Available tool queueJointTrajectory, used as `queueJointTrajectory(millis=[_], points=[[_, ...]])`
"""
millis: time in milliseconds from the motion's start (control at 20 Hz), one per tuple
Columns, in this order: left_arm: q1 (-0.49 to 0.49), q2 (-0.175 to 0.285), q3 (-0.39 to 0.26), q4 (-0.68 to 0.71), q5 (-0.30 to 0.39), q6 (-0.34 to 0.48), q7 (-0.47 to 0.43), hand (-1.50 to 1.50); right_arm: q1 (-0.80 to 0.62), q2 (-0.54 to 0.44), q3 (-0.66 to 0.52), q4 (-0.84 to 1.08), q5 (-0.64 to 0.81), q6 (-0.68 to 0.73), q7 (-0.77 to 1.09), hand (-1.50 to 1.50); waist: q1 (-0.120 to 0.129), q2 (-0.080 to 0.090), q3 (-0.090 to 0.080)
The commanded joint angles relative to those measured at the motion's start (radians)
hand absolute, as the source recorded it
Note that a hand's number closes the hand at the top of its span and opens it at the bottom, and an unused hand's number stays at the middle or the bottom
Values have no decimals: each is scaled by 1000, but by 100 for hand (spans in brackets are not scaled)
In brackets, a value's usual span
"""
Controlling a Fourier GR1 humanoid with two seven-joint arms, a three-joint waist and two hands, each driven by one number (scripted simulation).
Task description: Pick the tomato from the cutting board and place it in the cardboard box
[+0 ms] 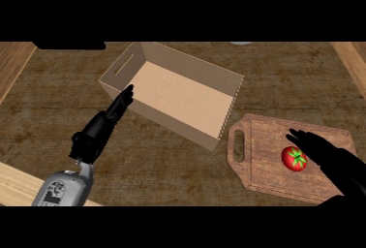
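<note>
A red tomato (293,159) with a green stem lies on the wooden cutting board (265,167) at the right. My right hand (336,162) hovers over the board's right part, fingers straight and open, its fingertips just right of and above the tomato; I cannot tell if they touch it. The open cardboard box (178,92) stands in the middle, tilted, with nothing showing inside. My left hand (103,127) is at the left with straight fingers reaching up to the box's near left corner, holding nothing.
The dark counter top (164,164) has light wooden edging at the lower left (18,186) and upper right (352,55). A dark object (68,45) sits at the top left edge. The board's handle slot (238,145) faces the box.
</note>
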Motion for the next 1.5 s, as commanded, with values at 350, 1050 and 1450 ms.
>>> queueJointTrajectory(millis=[350,1050,1450], points=[[34,-46,21,63,-59,-16,-96,0,-10,97,-4,74,136,48,-38,-150,-3,6,6],[14,-89,29,-12,-86,-36,5,0,-181,207,-40,362,297,16,-91,-150,2,6,7],[-71,-89,65,19,-97,-51,51,0,-68,230,-33,311,361,-30,-112,150,-5,5,7]])
